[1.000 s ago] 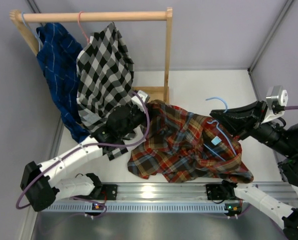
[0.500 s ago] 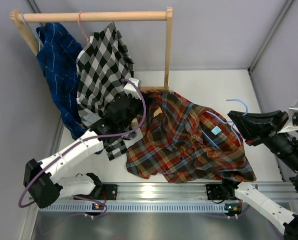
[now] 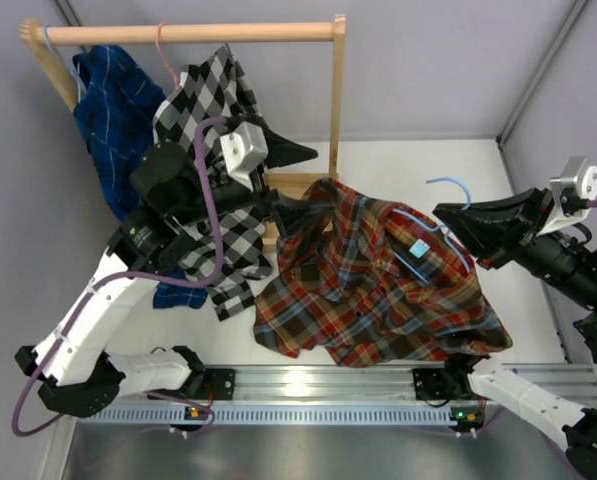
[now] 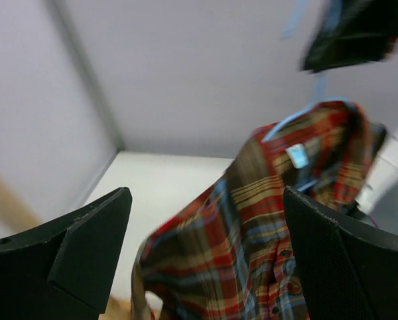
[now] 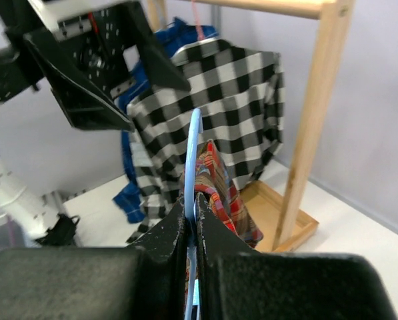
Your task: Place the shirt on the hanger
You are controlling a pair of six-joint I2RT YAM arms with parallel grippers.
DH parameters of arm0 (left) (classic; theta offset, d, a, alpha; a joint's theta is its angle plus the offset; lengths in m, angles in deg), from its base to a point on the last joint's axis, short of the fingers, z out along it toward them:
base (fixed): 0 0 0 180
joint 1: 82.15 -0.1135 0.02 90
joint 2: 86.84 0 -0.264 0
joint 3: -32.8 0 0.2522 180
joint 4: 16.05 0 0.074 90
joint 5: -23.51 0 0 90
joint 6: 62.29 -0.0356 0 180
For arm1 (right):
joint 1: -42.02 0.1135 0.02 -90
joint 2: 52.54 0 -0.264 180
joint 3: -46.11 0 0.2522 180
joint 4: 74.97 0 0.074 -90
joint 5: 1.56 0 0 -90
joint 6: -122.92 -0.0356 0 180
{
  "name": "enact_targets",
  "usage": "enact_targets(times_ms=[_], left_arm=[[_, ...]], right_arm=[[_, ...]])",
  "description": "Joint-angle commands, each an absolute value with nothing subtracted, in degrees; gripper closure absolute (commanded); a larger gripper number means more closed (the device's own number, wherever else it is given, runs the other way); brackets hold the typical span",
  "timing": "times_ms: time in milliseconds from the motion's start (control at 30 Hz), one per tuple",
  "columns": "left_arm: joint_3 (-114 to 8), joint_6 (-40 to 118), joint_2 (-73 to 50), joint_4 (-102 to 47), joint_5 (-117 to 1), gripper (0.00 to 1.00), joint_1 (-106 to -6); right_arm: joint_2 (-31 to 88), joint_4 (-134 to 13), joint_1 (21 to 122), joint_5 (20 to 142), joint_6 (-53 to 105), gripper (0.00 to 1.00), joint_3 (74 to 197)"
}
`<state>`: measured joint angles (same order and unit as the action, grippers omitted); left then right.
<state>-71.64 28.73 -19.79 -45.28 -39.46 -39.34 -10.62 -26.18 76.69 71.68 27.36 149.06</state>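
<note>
Most of the white table (image 3: 418, 160) beneath and between the two sets of jaws is covered by cloth. Behind the left jaws stands the plain wooden clothes rack (image 3: 336, 90), carrying a black-and-white checked shirt (image 3: 213, 130) and a dark blue shirt (image 3: 108, 100).

The red, orange and navy plaid flannel shirt (image 3: 378, 290) hangs below the right jaws by its collar, and its lower half spreads on the table. Seen from the left wrist, it lies ahead of the left jaws and apart from them.

The left gripper (image 4: 205, 192) is raised with its jaws spread wide and nothing between them. The right gripper (image 5: 192, 220) has its jaws pressed together, pinching the thin light-blue clothes hanger (image 5: 194, 140) near its neck. The hook rises above those jaws and one slim arm runs down into the collar.

The step in hand looks like dressing the hanger, with the collar on but the far shoulder probably loose. The next move likely calls for the left jaws to take that shoulder and draw it over the hanger's free end while the right jaws hold the hanger firm.
</note>
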Motion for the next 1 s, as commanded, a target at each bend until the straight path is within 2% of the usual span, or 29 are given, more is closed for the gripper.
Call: enact_targets(times_ms=[0,233,400,533,600,733,800,833,867,933,967], left_arm=[[-74.9,12.4,-15.2,-53.3,-9.8,0.02,-39.3],[-81.2,13.7,-6.7,-53.2,0.4,0.02,-39.3],[-81.2,14.3,-2.7,-53.2,4.2,0.06,-37.9],[-81.1,14.7,-1.4,-53.2,4.4,0.28,-36.3],[-80.9,15.4,-0.8,-53.2,4.9,0.33,-36.3],[-81.4,17.5,1.6,-53.0,8.6,0.25,-36.3],[-81.3,18.0,2.3,-53.0,9.0,0.34,-36.3],[-81.2,18.0,2.5,-52.9,8.8,0.44,-36.3],[-81.1,18.0,2.8,-52.9,8.8,0.61,-36.3],[-81.0,18.1,3.2,-53.0,9.0,0.63,-36.3],[-81.1,18.3,3.4,-52.9,9.3,0.7,-36.2]], right_arm=[[-11.0,-26.8,76.4,62.7,27.1,1.0,148.8],[-12.1,-26.8,76.4,55.7,28.5,1.0,147.8],[-12.4,-26.7,76.4,57.1,28.5,1.0,147.1],[-12.1,-26.7,76.4,55.2,29.6,1.0,145.9],[-11.8,-26.7,76.4,54.6,30.1,1.0,145.6],[-11.3,-26.7,76.4,55.1,31.2,1.0,144.9],[-11.1,-26.8,76.4,55.3,31.4,1.0,144.7],[-11.2,-26.8,76.4,55.4,31.5,1.0,144.7],[-11.2,-26.9,76.4,55.4,31.4,1.0,144.6],[-11.2,-27.5,76.4,55.7,31.2,1.0,144.4],[-11.1,-28.0,76.4,55.8,31.1,1.0,144.1]])
